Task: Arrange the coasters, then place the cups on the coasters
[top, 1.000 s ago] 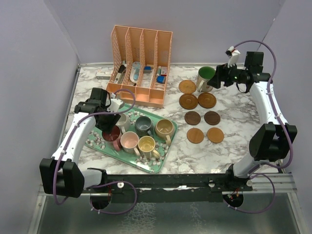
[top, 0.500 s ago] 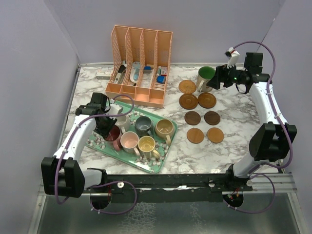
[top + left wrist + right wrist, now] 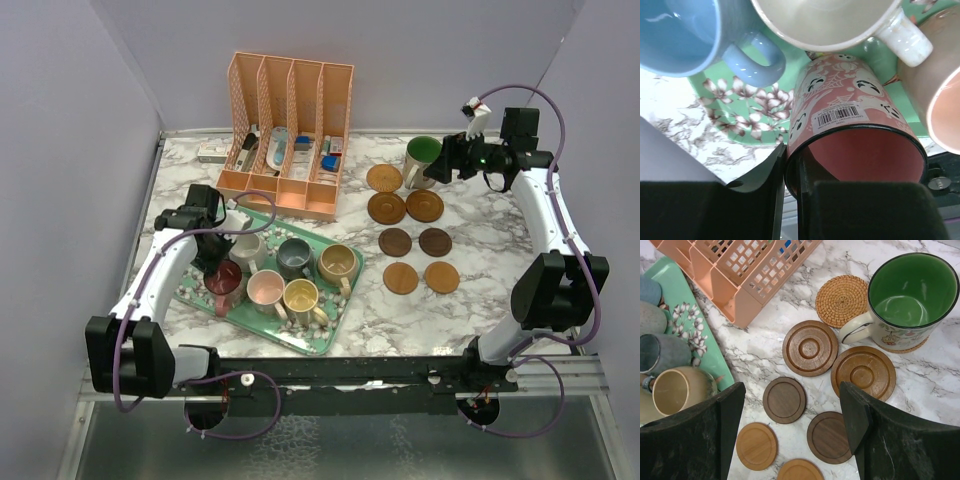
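Note:
My left gripper [image 3: 790, 156] is shut on the rim of the maroon cup [image 3: 850, 115], one finger inside and one outside its wall. That cup [image 3: 223, 279] stands on the green floral tray [image 3: 346, 292] with the cream [image 3: 247, 248], grey-blue [image 3: 293, 258], tan [image 3: 337, 263], pink [image 3: 266, 288] and yellow [image 3: 300, 296] cups. A blue cup [image 3: 680, 35] lies close by. The green cup [image 3: 912, 295] sits on a coaster at back right. Several bare coasters [image 3: 810, 347] lie in pairs on the marble. My right gripper [image 3: 791, 392] hangs open above them, empty.
An orange slotted organizer [image 3: 285, 130] holding small items stands at the back, just behind the tray. A woven coaster [image 3: 841, 297] lies beside the green cup. Purple walls close in the left, right and back sides.
My left gripper has dropped onto the maroon cup and closed on its rim, nudging the cup slightly left. The right arm has stayed still.

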`<state>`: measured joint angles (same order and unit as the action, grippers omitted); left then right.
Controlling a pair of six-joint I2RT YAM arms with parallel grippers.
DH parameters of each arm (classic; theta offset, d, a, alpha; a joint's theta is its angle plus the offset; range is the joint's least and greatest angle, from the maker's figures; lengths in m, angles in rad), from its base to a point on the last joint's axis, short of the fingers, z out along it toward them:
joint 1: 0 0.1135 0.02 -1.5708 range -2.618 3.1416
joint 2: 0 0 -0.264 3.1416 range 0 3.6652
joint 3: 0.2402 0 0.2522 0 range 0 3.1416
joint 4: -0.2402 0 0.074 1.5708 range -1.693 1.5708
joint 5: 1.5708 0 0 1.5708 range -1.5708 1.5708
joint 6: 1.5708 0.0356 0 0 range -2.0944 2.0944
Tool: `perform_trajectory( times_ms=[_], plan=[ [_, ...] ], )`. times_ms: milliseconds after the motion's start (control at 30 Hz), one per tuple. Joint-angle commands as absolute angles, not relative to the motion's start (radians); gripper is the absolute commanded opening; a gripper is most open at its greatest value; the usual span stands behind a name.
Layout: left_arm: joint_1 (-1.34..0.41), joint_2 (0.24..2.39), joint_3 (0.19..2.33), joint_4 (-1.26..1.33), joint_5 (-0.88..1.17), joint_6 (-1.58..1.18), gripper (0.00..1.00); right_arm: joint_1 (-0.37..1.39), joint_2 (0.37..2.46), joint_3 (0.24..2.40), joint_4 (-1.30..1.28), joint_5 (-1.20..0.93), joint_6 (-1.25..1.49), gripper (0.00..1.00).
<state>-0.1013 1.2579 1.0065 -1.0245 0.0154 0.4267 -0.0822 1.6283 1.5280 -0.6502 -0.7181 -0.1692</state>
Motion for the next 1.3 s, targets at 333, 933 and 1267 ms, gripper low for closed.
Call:
perform_trajectory(
  times_ms=[333, 933, 1267],
  plan=[
    [-0.095, 1.291, 1.362, -1.178, 0.006, 0.519, 0.0, -0.054, 1.587, 1.55, -0.635, -0.771, -0.185, 0.75],
    [-0.278, 1.511, 1.959, -1.15, 0.173, 0.33, 0.0, 0.161, 1.56, 1.628, -0.482, -0.886, -0.012, 0.71],
    [-0.492, 1.806, 2.192, -0.937, 0.047, 0.199, 0.0, 0.256, 1.565, 1.632, -0.352, -0.809, 0.105, 0.7]
  ],
)
